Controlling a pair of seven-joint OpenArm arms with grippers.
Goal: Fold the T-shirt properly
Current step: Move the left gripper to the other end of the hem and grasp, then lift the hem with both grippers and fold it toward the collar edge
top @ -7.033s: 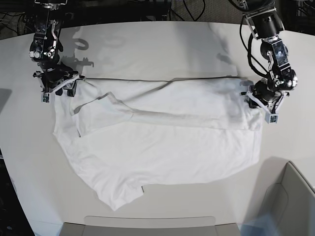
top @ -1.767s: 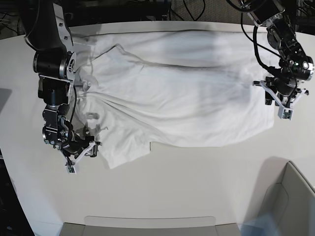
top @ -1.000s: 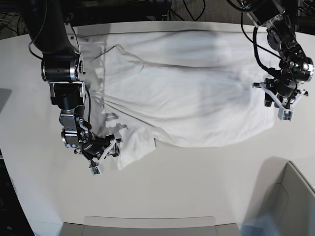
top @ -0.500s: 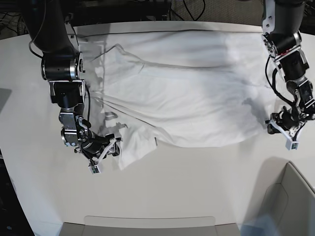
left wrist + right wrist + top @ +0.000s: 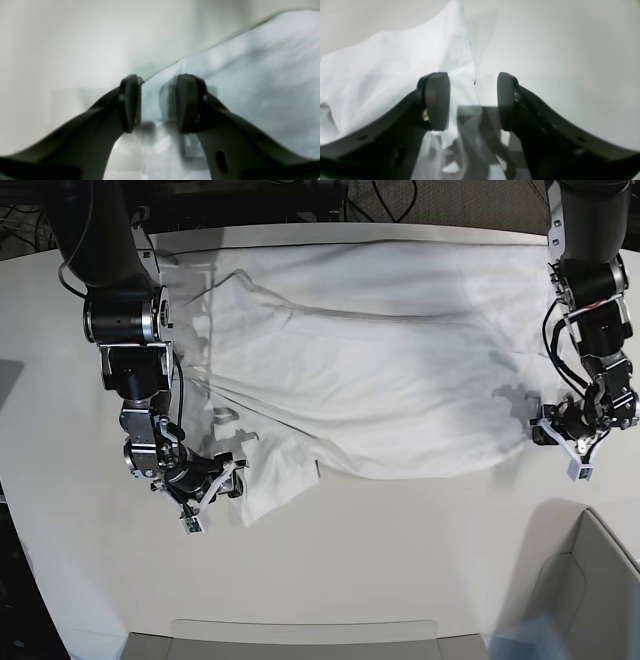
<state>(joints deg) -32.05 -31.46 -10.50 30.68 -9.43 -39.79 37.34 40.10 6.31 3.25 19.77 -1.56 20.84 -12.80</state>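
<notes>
A white tabletop (image 5: 400, 560) fills the view, dark cables behind its far edge. The T-shirt (image 5: 380, 370) lies spread wrinkled across its far half. The right gripper (image 5: 473, 105) and left gripper (image 5: 156, 103) each stand parted astride a shirt edge, gripping nothing

Setting: robotics lab or test bench. Evidence: 2 black robot arms (image 5: 125, 330) were mounted over a smooth white tabletop (image 5: 360, 560); black cables (image 5: 390, 198) trailed along the dark far edge; a pale bin (image 5: 590, 580) stood at the near corner. No household furnishings were in view.
</notes>
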